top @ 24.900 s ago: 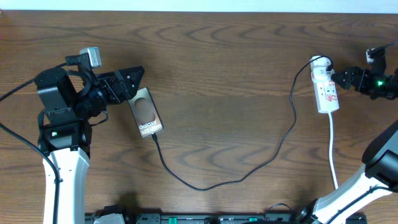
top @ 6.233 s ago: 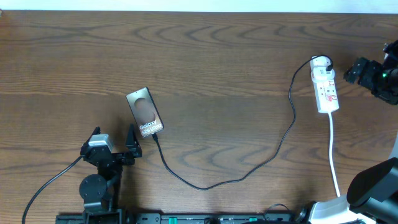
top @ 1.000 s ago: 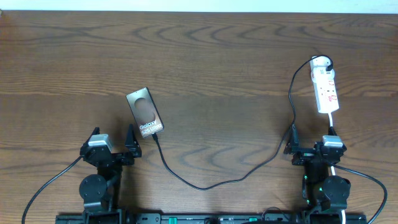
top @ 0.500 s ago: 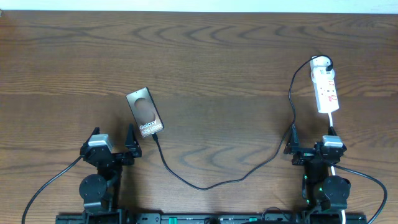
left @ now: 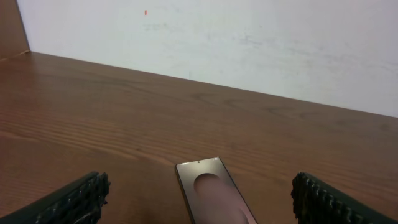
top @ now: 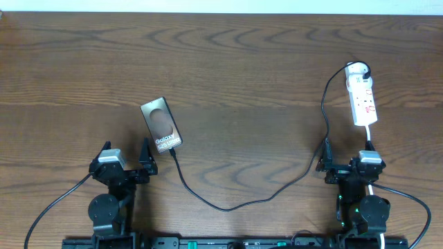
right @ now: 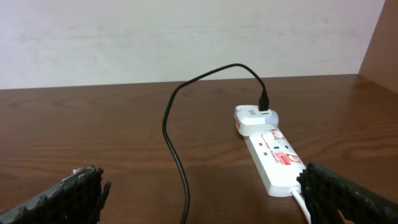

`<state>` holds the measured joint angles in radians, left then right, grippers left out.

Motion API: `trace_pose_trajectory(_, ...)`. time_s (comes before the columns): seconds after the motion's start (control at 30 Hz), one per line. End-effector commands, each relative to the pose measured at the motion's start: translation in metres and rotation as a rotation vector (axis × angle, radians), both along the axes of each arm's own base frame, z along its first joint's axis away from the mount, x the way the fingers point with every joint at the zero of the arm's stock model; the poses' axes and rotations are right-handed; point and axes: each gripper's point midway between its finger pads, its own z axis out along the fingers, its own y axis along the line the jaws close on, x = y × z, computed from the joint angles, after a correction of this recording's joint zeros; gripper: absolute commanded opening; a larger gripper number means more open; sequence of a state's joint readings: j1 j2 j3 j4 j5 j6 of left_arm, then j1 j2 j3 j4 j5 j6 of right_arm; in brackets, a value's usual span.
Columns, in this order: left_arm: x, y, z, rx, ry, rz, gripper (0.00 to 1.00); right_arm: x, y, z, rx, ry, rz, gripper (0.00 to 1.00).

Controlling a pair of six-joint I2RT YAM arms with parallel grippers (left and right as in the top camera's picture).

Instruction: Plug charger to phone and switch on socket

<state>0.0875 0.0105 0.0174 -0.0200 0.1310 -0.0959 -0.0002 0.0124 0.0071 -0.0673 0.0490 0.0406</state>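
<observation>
A robotics lab bench: wood-grain table (top: pixel 228 62), plain white wall (left: pixel 249 43), left arm (top: pixel 105 207) and right arm (top: pixel 365 207) mounted at the edge.

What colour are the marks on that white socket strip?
Red, printed on the socket; the right wrist view shows them best.

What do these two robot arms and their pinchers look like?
The left arm and right arm are mostly black with round joint housings. Each carries a small silver-grey camera block and trails a thin black cable. The left gripper and right gripper have two black fingers each with finely ridged pads. Green lights glow on the right arm.
</observation>
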Motion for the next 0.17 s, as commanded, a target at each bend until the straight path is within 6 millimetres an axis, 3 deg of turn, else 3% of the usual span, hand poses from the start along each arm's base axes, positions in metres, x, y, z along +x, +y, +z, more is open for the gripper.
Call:
trace_pose_trajectory(0.0, -0.0009, -0.0037, -0.0148, 0.008, 0.047, -0.021, 0.95, -0.0003, -0.0004, 0.0001, -0.013, -0.002, -0.005, 0.99)
trace_pose_trajectory(0.13, -0.0009, -0.0037, -0.0148, 0.008, 0.047, -0.021, 0.95, -0.0003, -0.0004, 0.0001, -0.013, -0.002, -0.005, 0.99)
